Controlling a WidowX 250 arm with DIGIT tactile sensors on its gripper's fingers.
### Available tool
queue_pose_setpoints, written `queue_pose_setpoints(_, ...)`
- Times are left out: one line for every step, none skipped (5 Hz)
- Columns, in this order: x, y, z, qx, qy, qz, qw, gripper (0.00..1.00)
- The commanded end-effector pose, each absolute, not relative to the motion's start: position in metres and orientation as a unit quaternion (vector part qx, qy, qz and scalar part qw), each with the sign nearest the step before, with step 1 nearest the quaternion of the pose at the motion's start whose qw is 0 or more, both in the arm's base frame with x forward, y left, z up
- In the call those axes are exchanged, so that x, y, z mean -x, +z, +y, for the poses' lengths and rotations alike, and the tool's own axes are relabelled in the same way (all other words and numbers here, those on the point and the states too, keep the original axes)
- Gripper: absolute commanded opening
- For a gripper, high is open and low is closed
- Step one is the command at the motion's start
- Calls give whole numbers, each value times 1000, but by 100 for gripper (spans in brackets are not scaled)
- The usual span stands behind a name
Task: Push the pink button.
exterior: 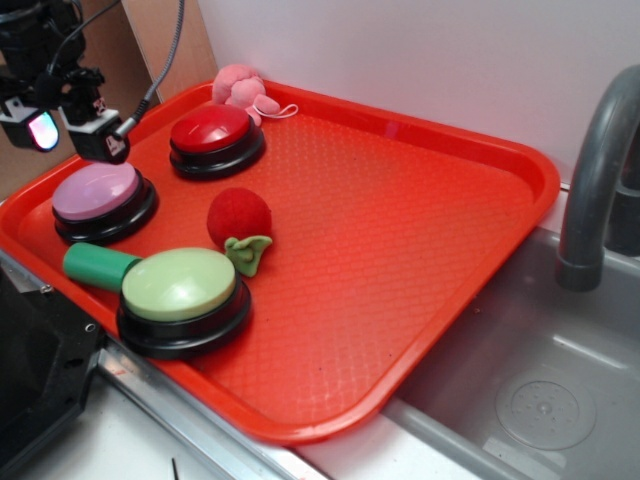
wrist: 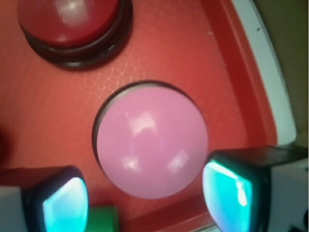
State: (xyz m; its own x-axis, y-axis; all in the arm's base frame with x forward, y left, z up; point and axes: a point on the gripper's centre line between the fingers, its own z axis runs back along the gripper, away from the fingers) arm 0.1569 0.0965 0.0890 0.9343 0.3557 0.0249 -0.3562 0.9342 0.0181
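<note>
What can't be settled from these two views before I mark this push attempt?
- Contact: neither view shows whether the gripper touches the pink button; the exterior view leaves the height gap unclear.
- Red button: top cut off by the wrist view's edge.
- Green cylinder: one end hidden behind the green button, exterior view.
- Pink plush toy: lower part hidden behind the red button, exterior view.

- Exterior view: set high and off to one side, looking down at an angle across the whole red tray, with the sink beyond its right edge.
- Wrist view: mounted on the gripper, facing almost straight down, very near, slightly blurred.
- Shared by both: pink button, red button, and probably the tray's left edge.
</note>
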Motion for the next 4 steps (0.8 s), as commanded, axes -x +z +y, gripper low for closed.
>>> queue_pose_setpoints(-164, 119, 106, -22, 181, -53, 982, 100)
queue_pose_setpoints(-167, 129, 106, -21, 177, -57, 982, 100)
queue_pose_setpoints(-169, 135, 107, -14, 175, -59, 983, 100)
queue_pose_setpoints(-171, 140, 106, -14, 175, -62, 983, 100)
